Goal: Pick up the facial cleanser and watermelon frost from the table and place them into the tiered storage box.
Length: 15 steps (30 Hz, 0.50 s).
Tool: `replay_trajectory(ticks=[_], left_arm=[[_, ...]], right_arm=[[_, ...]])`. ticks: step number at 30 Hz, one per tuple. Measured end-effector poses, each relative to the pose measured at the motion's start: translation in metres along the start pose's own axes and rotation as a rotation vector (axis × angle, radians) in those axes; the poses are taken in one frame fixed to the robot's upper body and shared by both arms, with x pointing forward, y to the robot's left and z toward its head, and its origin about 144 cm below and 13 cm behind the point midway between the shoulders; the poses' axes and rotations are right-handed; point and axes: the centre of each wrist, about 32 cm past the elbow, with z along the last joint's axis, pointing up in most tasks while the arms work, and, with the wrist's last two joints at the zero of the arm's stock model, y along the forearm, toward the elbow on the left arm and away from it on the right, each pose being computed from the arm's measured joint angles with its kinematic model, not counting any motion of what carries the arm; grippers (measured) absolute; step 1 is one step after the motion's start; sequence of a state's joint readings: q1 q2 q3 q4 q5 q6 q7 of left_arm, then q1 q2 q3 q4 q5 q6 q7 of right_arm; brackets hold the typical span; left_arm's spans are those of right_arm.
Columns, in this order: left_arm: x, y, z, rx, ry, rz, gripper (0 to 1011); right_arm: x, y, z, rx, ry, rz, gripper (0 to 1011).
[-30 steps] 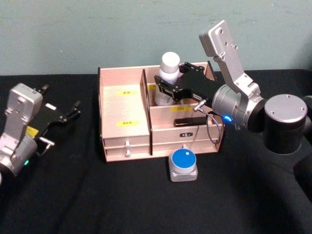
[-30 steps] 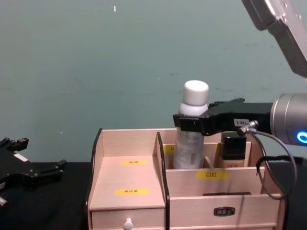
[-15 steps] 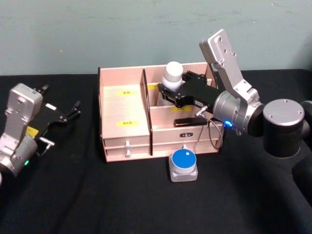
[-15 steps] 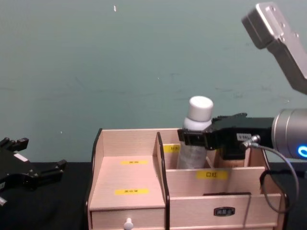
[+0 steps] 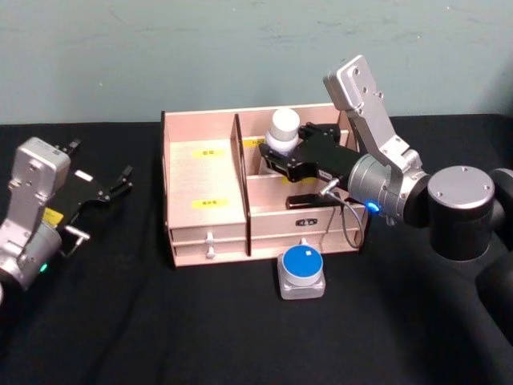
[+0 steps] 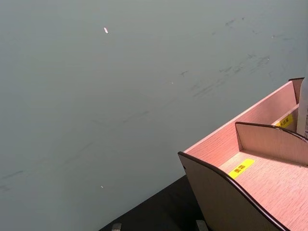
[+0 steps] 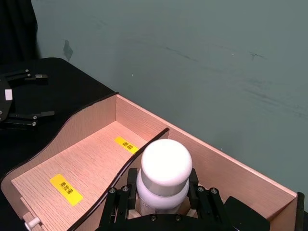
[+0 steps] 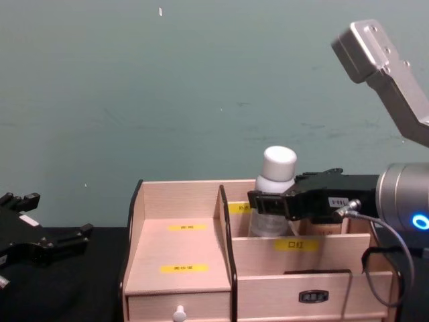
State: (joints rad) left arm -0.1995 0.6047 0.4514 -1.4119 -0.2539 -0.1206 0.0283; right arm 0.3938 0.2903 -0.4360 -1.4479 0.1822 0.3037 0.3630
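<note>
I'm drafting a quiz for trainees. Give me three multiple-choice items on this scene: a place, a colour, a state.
1. Where is the bottle? A in a back compartment of the box; B on the table; C in a drawer.
2. The pot before the box has a top that is: A red; B blue; C white.
3. The right gripper is: A open; B shut on the bottle; C parked.
Key: A, it stands behind the front tiers; B, its top shows blue; B, it clasps the body.
</note>
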Motion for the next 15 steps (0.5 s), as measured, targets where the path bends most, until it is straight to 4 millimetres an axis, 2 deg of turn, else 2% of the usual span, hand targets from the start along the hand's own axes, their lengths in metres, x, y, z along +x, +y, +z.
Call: replay_trajectory(ticks=[10,12,15], left_arm=[[0.0,0.0,0.0,0.0,0.0,0.0,1001],[0.0,0.0,0.0,0.0,0.0,0.0,1001],[0.0,0.0,0.0,0.0,0.0,0.0,1001]], right_arm=[[0.0,-0.0004,0.0008,0.002,0.0,0.0,613],[0.0,-0.0005,0.0009,0.002,0.0,0.0,639],[0.0,-0.0006,0.001,0.003,0.0,0.0,748]])
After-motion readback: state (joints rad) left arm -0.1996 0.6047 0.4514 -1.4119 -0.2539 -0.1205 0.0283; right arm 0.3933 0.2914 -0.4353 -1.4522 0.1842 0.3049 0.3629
